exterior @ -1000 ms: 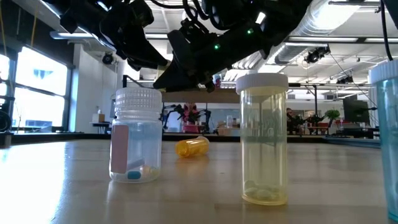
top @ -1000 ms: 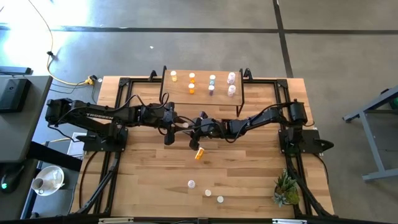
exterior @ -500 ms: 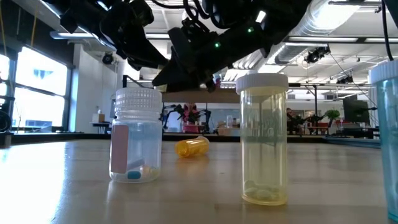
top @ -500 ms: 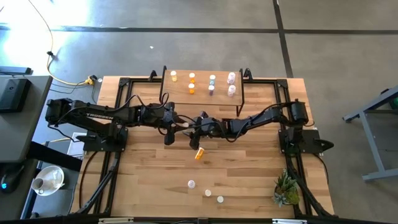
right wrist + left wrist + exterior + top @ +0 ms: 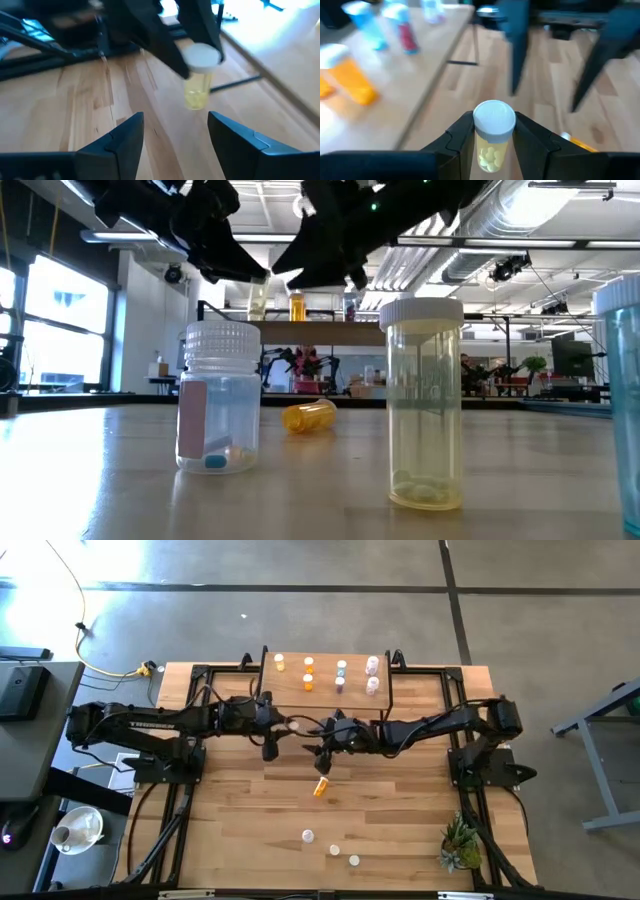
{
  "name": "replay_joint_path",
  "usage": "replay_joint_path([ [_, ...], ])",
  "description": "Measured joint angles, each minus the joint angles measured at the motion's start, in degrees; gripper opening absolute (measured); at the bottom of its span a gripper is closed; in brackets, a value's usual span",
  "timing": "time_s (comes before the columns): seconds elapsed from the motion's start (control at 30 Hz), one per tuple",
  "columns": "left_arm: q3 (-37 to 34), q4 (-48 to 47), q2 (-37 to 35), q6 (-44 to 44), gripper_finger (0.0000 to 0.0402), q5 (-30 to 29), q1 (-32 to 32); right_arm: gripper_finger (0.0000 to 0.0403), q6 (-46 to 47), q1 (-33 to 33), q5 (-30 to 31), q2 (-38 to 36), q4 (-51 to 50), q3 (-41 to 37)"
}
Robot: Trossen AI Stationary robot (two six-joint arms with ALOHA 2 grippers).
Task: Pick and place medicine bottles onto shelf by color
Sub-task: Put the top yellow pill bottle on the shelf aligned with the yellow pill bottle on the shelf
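Left hand (image 5: 492, 145) clamped on a yellowish pill bottle (image 5: 492, 137) with a white cap, pale tablets showing through the body, carried upright above the desk (image 5: 400, 830) just in front of the shelf (image 5: 325, 695). Right hand (image 5: 175, 132) now spread wide and empty, facing that same bottle (image 5: 198, 75) from close by (a second ago nearly shut and pressed up against the left hand, since drawn back a little toward its own side). Reads as a handover just finished: bottle passed across, left arm now in sole charge of it. Next, presumably, a lift onto the shelf board, where orange bottles (image 5: 308, 674), bluish ones (image 5: 341, 675) and pale ones (image 5: 372, 674) stand in separate groups, so the spot by the yellow one at the left end looks likely. Still to sort on the desk: an orange bottle (image 5: 321, 785) lying on its side below the hands, and three small ones (image 5: 331, 849) near the front edge.
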Motion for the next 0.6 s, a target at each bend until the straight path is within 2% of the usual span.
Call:
replay_joint_path([
  [0.23, -2.3, 0.57, -4.11, 0.33, 0.0107, -0.01, 7.22, 0.0211, -2.84, 0.0, 0.42, -3.93, -1.16, 0.0],
  [0.47, -5.51, 9.92, -6.66, -0.75, 0.0107, -0.06, 15.42, 0.0211, -2.8, 0.0, 0.73, -4.19, -3.39, 0.0],
  [0.6, -5.54, 11.43, -6.38, -1.08, 0.0107, -1.72, 19.78, 0.0211, -2.34, 0.0, 3.5, -4.15, -4.43, -0.02],
])
